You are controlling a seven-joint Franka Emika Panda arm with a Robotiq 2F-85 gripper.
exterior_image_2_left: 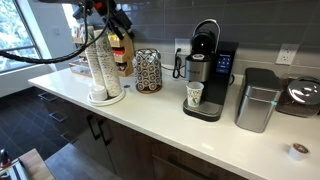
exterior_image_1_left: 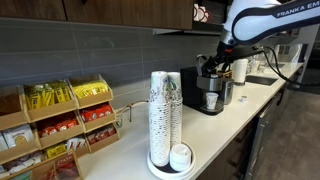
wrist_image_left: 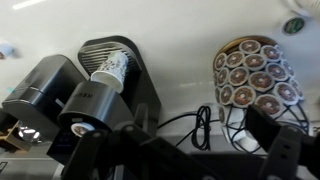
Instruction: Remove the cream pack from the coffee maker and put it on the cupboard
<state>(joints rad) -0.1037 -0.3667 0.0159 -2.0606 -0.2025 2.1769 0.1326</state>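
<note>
Coffee maker: standing on the white surface, paper cup sitting under its spout. Hand: hovering above it; fingers apart.

On the cupboard in an exterior view, from left: paper-cup stacks, pod rack, coffee maker with a cup on its tray, canister; small round piece near the front edge, far right
</note>
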